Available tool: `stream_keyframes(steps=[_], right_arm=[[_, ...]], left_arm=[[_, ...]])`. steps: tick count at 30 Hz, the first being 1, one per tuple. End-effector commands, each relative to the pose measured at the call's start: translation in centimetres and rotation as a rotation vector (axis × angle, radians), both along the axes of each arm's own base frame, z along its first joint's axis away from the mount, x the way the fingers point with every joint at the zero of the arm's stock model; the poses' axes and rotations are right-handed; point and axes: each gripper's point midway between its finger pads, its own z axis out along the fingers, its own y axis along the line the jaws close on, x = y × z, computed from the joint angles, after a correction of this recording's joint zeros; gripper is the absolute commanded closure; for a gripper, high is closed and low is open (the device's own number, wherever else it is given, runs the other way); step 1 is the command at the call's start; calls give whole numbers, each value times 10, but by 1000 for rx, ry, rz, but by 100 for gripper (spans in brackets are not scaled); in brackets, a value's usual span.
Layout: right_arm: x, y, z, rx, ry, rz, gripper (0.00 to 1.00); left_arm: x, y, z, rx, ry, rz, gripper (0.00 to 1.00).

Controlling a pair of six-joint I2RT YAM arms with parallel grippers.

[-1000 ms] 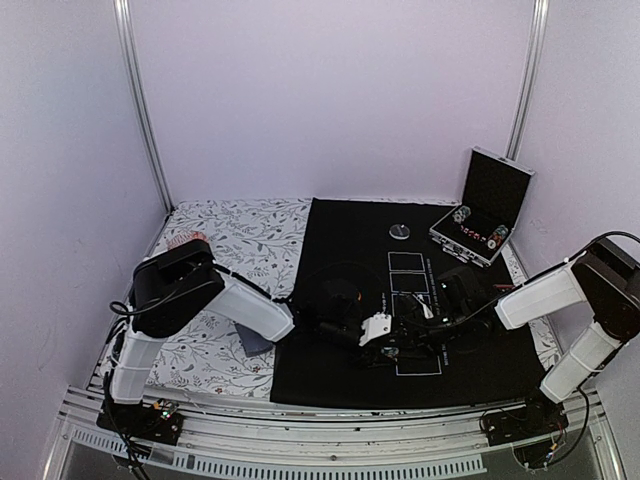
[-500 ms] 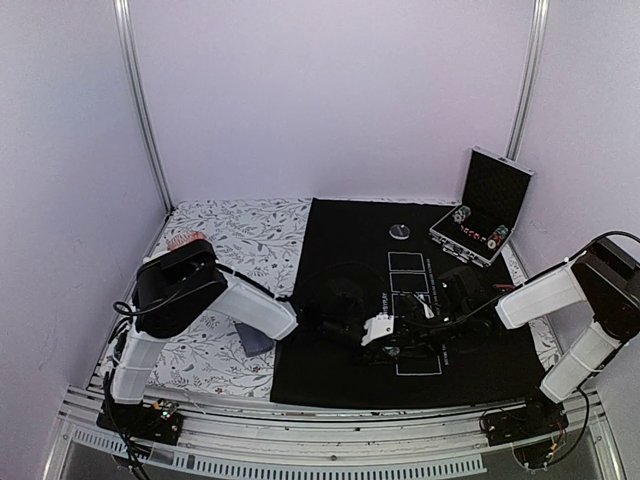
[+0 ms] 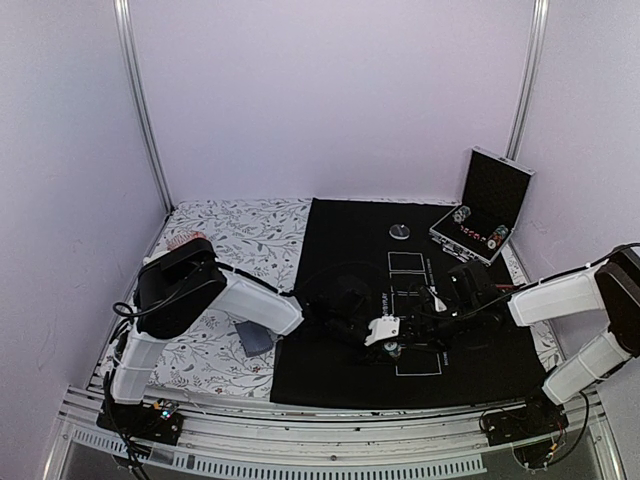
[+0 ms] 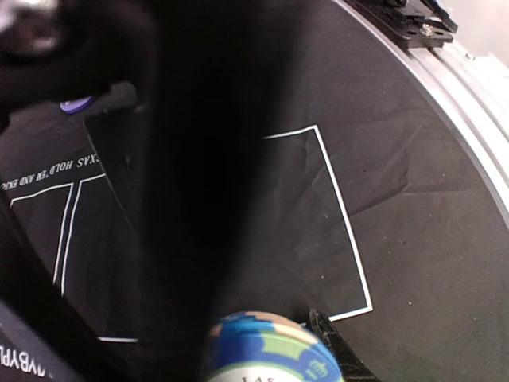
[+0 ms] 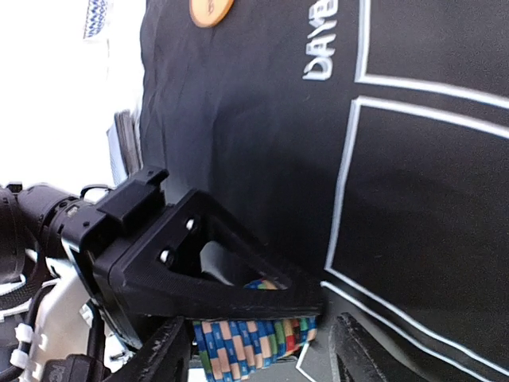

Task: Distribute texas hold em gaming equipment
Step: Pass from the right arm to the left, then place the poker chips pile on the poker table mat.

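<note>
A stack of striped blue, green and tan poker chips (image 5: 238,341) lies on its side over the black mat (image 3: 345,240). My left gripper (image 3: 378,332) is shut on this stack. In the left wrist view the end chip (image 4: 266,344) fills the space between its jaws. My right gripper (image 5: 258,354) stands open around the same stack, with a gap between its fingers (image 5: 358,354) and the chips. An orange button disc (image 5: 211,9), a purple disc (image 4: 75,104) and a silver disc (image 3: 400,232) lie on the mat. Grey-blue cards (image 3: 255,338) lie left of it.
An open silver-edged case (image 3: 485,210) with more chips stands at the back right. A pink round object (image 3: 183,240) sits on the floral cloth (image 3: 240,240) at the far left. White card boxes (image 3: 407,265) are printed on the mat.
The right gripper's jaws have spread wider around the stack and its arm has shifted a little right. The left jaws narrowed onto the chips about half a second ago and hold still.
</note>
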Motion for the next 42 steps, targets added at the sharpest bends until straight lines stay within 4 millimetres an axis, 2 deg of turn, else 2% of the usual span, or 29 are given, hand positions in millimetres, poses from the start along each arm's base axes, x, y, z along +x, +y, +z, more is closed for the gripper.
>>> stream_keyframes(steps=[1,9,18,25,31,36,42], right_arm=[[10,-9,6,-45,-43,-32,33],[16,-25,17,-100,-78,-76,31],[23,-76,28,-343,-125,-198,27],[23,-86,41,-372,-159,-221,26],[24,-86,48,-365,-175,-220,26],[24,-86,55,-356,-192,-222,26],[24,-86,58,-348,-203,-222,26]], left_arm=[[-9,16,-36,141,44,-13,100],[-8,15,-36,162,53,-3,100],[-1,23,-50,300,-52,27,100],[2,26,-60,348,-35,38,100],[0,25,-51,323,6,21,84],[7,25,-50,321,10,41,77],[6,27,-50,320,11,32,67]])
